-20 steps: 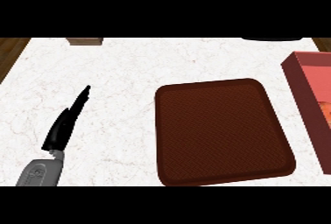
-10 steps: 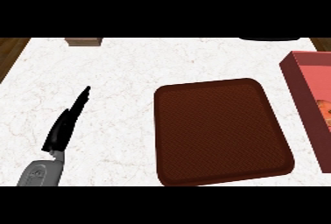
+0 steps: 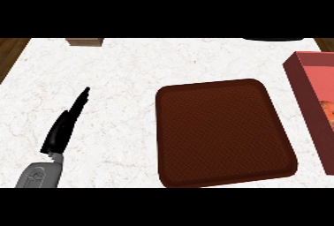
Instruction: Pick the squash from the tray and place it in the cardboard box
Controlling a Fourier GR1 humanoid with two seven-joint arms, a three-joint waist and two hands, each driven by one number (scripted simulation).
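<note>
I see my left hand [image 3: 63,127] at lower left, fingers straight, holding nothing. The brown tray [image 3: 222,132] sits centre-right, the box [image 3: 312,86] with something orange inside it at the right edge.

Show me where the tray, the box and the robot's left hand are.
tray [image 3: 222,132]: head view, middle of its bare brown floor.
box [image 3: 306,81]: head view, its reddish left wall at the right edge.
left hand [image 3: 62,130]: head view, on the straight black fingers at lower left.

The squash [image 3: 326,107] has sunk slightly in the box [image 3: 306,73].
</note>
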